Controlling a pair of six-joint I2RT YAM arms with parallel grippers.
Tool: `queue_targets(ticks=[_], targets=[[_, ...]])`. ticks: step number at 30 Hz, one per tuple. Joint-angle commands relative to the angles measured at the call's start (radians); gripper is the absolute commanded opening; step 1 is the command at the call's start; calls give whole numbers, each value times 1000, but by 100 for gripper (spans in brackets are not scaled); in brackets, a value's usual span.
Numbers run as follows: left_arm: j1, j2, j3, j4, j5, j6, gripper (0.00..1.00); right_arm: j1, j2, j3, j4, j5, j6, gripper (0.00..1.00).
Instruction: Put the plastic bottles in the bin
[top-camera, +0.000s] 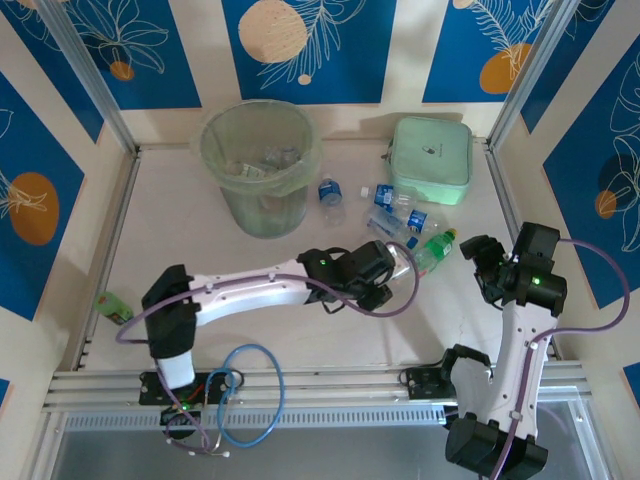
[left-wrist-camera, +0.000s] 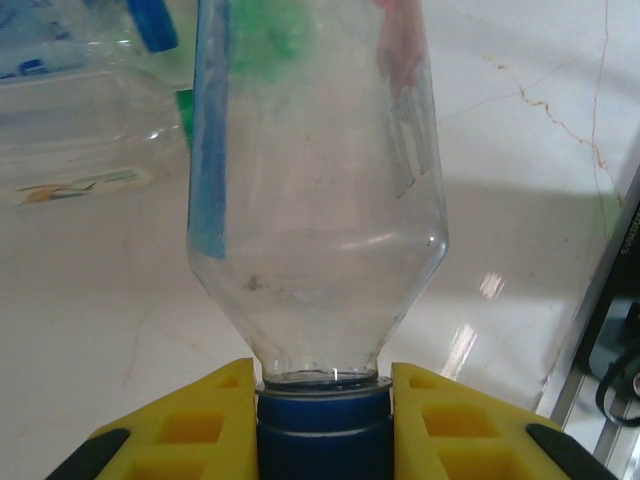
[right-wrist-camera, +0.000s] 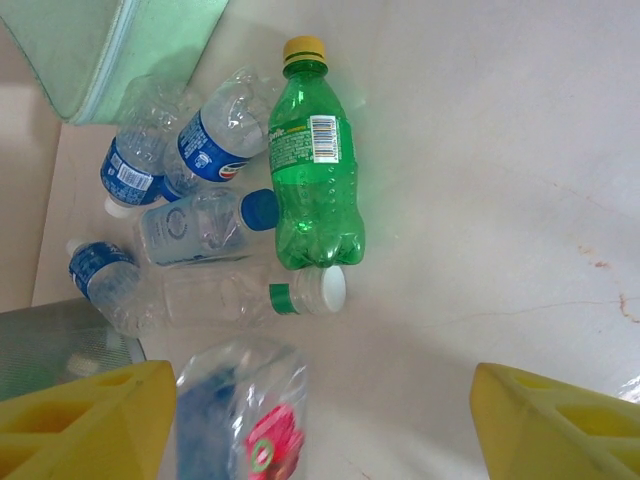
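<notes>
Left gripper (left-wrist-camera: 322, 388): yellow fingers pinched on the blue cap of a clear bottle (left-wrist-camera: 320, 200).
Right gripper (right-wrist-camera: 322, 410): fingers spread wide, holding nothing.
Green bottle (right-wrist-camera: 315, 170): lying on the table (right-wrist-camera: 480, 200), touching the blue-labelled bottles (right-wrist-camera: 205, 150).
Mint case (top-camera: 432, 158): just beyond that cluster.
Bin (top-camera: 258, 200): upright at the far side, bottles inside.

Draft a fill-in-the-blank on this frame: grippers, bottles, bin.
1. The left gripper grips a clear bottle by its ____ cap.
2. The right gripper is wide ____.
3. The green bottle has a ____ cap.
4. In the top view, the bin stands to the ____ of the mint case.

Missing words: blue; open; yellow; left.
</notes>
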Motion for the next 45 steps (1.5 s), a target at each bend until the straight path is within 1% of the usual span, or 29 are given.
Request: queue_targets(ticks=[1, 6, 8, 12, 22, 25, 29, 32, 36, 40, 43, 45], targets=[[11, -103, -52, -62, -63, 0, 10, -5, -17, 12, -16, 2, 9, 78], [35, -230, -107, -111, -99, -5, 11, -3, -32, -13, -8, 4, 15, 78], [34, -275, -100, -135, -109, -4, 13, 0, -32, -28, -3, 5, 16, 78], [38, -336, -52, -191, -165, -3, 15, 21, -33, -59, 11, 10, 32, 77], [86, -414, 22, -218, -184, -10, 16, 141, -30, -85, 21, 87, 85, 77], [114, -431, 53, -228, -191, -22, 17, 161, -30, -94, 26, 86, 96, 77], [158, -433, 134, -247, -217, -9, 18, 209, -32, -109, 34, 113, 122, 77], [214, -422, 204, -257, -236, 4, 18, 238, -32, -121, 41, 127, 138, 77], [347, -386, 294, -273, -235, 13, 19, 266, -35, -133, 44, 138, 149, 76], [446, -326, 383, -279, -253, 25, 20, 281, -36, -137, 44, 137, 151, 76], [524, -272, 438, -281, -244, 22, 20, 290, -42, -135, 42, 135, 149, 76], [590, -234, 470, -289, -205, 7, 20, 294, -43, -133, 39, 134, 145, 76]])
